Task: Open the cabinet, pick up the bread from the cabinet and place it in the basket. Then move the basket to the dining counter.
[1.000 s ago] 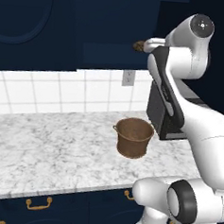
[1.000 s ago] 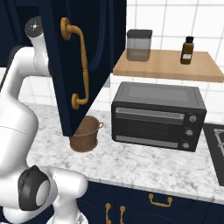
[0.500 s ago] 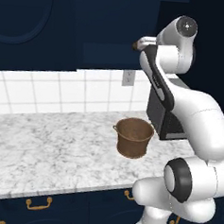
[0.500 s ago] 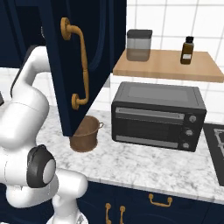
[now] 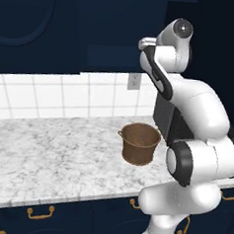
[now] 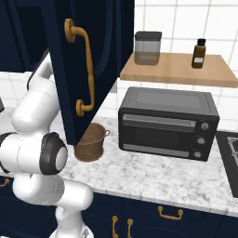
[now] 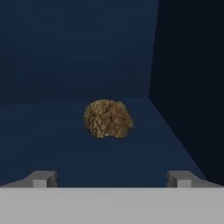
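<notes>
The cabinet [image 6: 58, 51] stands open, its door with the long brass handle [image 6: 86, 69] swung out over the counter. Inside, the bread [image 7: 108, 118], a lumpy brown roll, lies on the navy shelf [image 7: 48, 144] near the right inner wall. My gripper [image 7: 111, 178] is open and faces the bread from a short way off, with nothing between its fingertips [image 7: 41, 178]. The arm [image 5: 164, 68] reaches up into the cabinet [image 5: 115, 30]. The brown woven basket [image 5: 139, 143] stands upright on the marble counter below, partly behind the door [image 6: 91, 142]. The dining counter is out of view.
A black toaster oven [image 6: 167, 122] sits on the counter [image 5: 52, 154] right of the basket. Above it a wooden shelf [image 6: 176, 69] carries a jar [image 6: 148, 46] and a dark bottle [image 6: 200, 53]. Navy drawers with brass pulls [image 5: 38, 212] run below the counter edge.
The arm has swung up and to the left, carrying the hand into the open cabinet behind the door. The gripper has stayed open. The basket has not moved.
</notes>
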Motion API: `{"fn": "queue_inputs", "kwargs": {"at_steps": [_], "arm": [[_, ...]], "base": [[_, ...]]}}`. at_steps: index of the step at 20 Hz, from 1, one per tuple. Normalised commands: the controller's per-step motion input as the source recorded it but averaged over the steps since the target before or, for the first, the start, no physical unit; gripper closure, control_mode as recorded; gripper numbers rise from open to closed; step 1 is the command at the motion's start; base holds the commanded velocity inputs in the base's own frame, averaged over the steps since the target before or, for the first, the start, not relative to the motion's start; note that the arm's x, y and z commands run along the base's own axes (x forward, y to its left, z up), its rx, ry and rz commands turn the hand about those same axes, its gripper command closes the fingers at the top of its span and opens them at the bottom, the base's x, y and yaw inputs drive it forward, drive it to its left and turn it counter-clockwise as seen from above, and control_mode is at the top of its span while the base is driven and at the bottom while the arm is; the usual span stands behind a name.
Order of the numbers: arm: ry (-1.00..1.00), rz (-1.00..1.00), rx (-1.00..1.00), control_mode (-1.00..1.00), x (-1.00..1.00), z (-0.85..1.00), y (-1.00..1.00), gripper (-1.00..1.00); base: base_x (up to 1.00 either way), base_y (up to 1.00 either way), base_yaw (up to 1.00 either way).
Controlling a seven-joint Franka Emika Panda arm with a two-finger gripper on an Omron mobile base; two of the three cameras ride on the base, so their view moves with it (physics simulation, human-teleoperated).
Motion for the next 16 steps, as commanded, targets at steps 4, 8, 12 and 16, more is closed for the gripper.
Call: {"fn": "queue_inputs", "kwargs": {"at_steps": [4,8,12,16], "arm": [[0.00,0.00,0.00,-1.00,0.64,-0.08,-0.04,-1.00],[0.00,0.00,0.00,-1.00,0.56,-0.04,0.00,-1.00],[0.00,0.00,0.00,-1.00,0.49,-0.08,0.00,-1.00],[0.00,0.01,0.00,-1.00,0.38,-0.11,0.00,-1.00]], "base": [[0.00,0.00,0.00],[0.00,0.00,0.00],[0.00,0.00,0.00],[0.00,0.00,0.00]]}}
